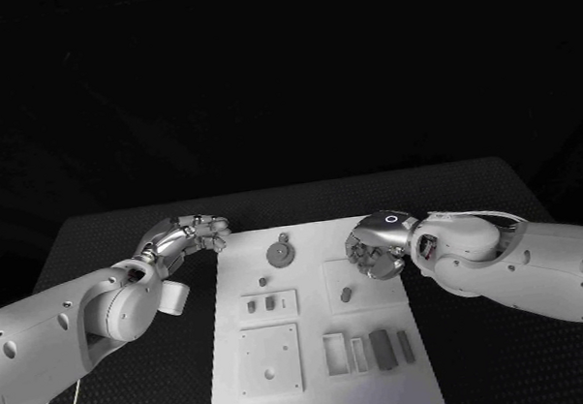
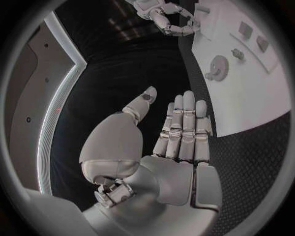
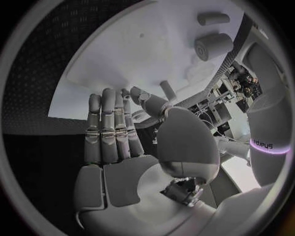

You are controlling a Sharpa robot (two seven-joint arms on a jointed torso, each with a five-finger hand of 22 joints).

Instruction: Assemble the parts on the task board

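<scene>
Both hands empty at the board's far end; no part picked up yet.

The left silver hand [image 1: 192, 236] hangs released just off the white rectangular task board [image 1: 326, 393], fingers partly bent. The right silver hand [image 1: 376, 248] hovers over the board's right edge, fingers curled, grasping nothing. The round grey geared part [image 1: 283, 252] lies between them, likely within reach of either.

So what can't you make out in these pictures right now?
- Head view: small grey parts on the white task board are too small to identify.
- Head view: the right hand hides the board under it.
- Left wrist view: the left hand hides the black table behind its fingers.
</scene>
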